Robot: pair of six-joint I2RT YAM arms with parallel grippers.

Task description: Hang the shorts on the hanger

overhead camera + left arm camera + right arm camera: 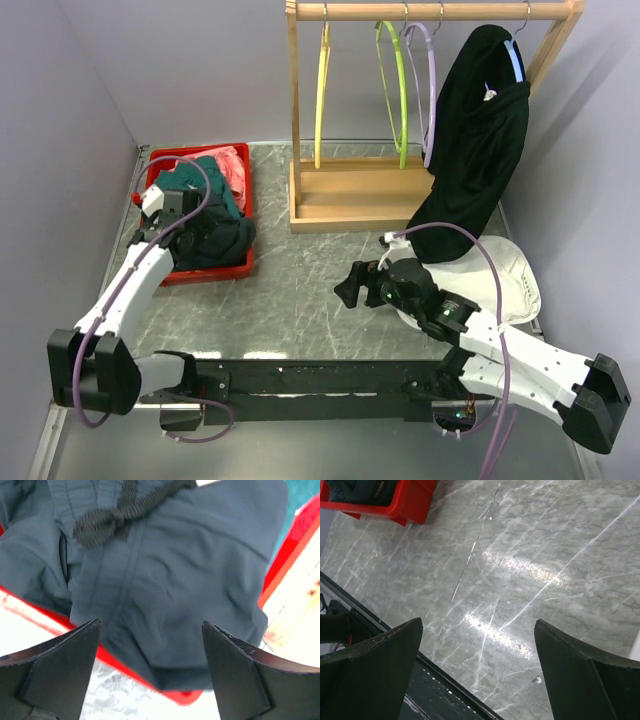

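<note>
The shorts (225, 240) are dark navy and lie crumpled in the near end of a red bin (200, 275). In the left wrist view the shorts (175, 580) hang over the bin's red rim (180, 696), with a black drawstring (115, 515) on top. My left gripper (190, 232) hovers just over them, jaws open; the gripper (150, 624) has cloth lying beyond its tips, not pinched. The hanger (430, 90), pale lilac, hangs on the wooden rail at the back. My right gripper (350, 285) is open above bare table (479, 622).
A teal garment (215, 180) and a pink one (232, 165) fill the bin's far end. The wooden rack (350, 200) also carries a yellow hanger (321, 90), a green hanger (395, 90) and a long black garment (475, 140). A white cloth (510, 275) lies at the right.
</note>
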